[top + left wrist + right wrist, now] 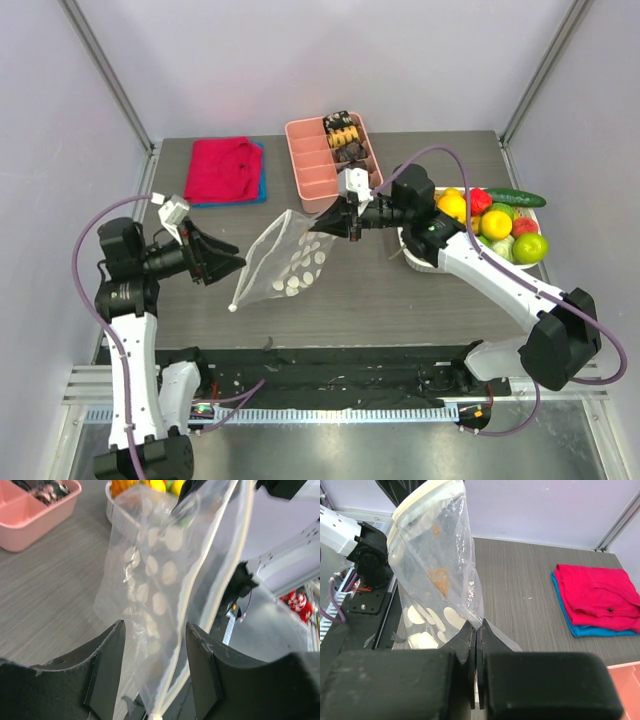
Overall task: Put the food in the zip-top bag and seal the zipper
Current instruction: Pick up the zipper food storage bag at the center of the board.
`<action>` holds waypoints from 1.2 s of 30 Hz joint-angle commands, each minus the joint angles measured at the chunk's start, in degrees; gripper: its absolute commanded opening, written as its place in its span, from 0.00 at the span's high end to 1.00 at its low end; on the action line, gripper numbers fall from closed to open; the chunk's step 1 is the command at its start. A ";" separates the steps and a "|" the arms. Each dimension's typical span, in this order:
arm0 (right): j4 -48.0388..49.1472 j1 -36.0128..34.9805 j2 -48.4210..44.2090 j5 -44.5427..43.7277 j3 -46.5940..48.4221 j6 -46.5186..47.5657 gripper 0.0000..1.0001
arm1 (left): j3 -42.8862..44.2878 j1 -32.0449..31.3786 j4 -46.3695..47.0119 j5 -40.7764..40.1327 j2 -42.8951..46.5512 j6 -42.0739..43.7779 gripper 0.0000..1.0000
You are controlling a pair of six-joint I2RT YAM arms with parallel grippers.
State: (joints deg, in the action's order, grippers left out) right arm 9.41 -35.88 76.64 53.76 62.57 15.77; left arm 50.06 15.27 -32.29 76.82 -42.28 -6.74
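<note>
The clear zip-top bag point(287, 258) with white dots hangs tilted above the table. My right gripper point(325, 222) is shut on its upper corner, as the right wrist view point(479, 628) shows. My left gripper point(236, 265) is open beside the bag's lower left edge. In the left wrist view the bag point(150, 580) hangs between the open fingers point(107, 655), and the zipper strip point(200, 615) runs down to the white slider knob point(233, 308). The food lies in a white bowl point(415, 258) at the right, including a red fruit point(481, 199) and a round green fruit point(530, 247).
A pink tray point(310, 165) with dark and tan snacks stands at the back centre. A red cloth point(222, 168) lies folded on a blue one at the back left. A cucumber point(517, 197) and yellow and orange fruits share the bowl.
</note>
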 commanded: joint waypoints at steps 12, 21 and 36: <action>8.16 0.11 1.57 -0.67 1.24 -5.83 0.99 | 6.18 -10.96 -18.50 -9.59 -3.95 19.57 0.92; 9.51 -0.16 11.51 -21.93 7.65 -30.43 0.15 | 9.51 -11.14 -12.34 -32.05 -2.71 -8.28 1.00; -4.49 3.01 5.36 -15.96 -4.11 -59.34 0.28 | 4.86 -40.92 -3.93 -73.64 -12.72 -25.33 0.99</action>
State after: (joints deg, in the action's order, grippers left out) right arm 4.56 -32.60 81.73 35.83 62.02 -32.60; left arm 54.50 -16.58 -44.34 18.92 -49.67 -23.83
